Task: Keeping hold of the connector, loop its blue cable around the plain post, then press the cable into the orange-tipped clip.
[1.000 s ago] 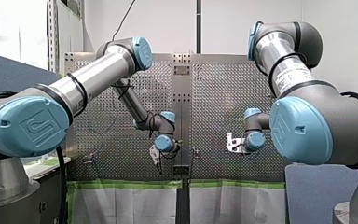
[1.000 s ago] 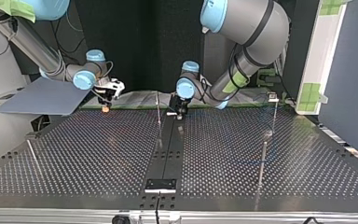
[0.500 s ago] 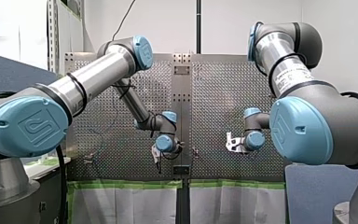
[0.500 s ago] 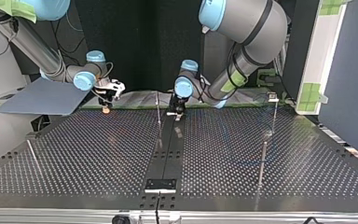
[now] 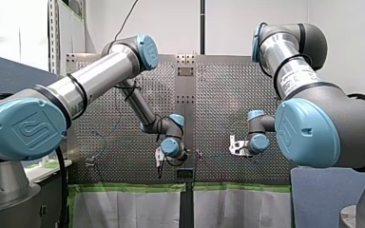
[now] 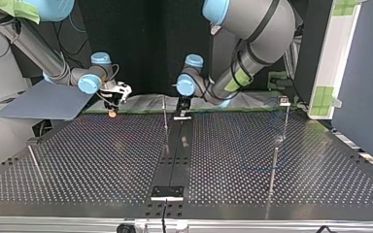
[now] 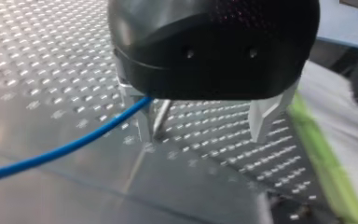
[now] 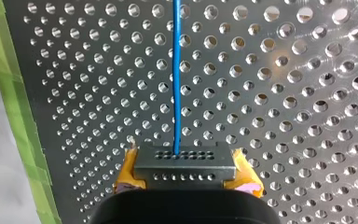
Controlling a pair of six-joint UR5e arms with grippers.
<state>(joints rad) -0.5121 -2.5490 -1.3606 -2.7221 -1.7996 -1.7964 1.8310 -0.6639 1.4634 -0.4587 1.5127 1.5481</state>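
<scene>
My right gripper (image 8: 186, 176) is shut on the dark connector (image 8: 185, 161), held between its yellow pads. The blue cable (image 8: 176, 70) runs straight ahead from it over the perforated table. In the left wrist view my left gripper (image 7: 203, 135) is open, its metal fingers (image 7: 263, 119) spread wide. The blue cable (image 7: 65, 150) passes out beside one finger, loose, and a thin plain post (image 7: 162, 114) stands just inside that finger. In the top view my left gripper (image 6: 183, 110) hangs next to the plain post (image 6: 165, 114), and my right gripper (image 6: 114, 99) is further left.
Further thin posts stand at the top view's right (image 6: 285, 121) (image 6: 273, 170) and one leans at its left (image 6: 34, 162). A black strip (image 6: 175, 160) runs down the middle of the table. Green tape (image 7: 326, 177) lines the table's edge near both grippers.
My left gripper has opened and let go of the cable. It has shifted a little toward the top view's left, closer to the plain post. My right arm has moved slightly toward the top view's right.
</scene>
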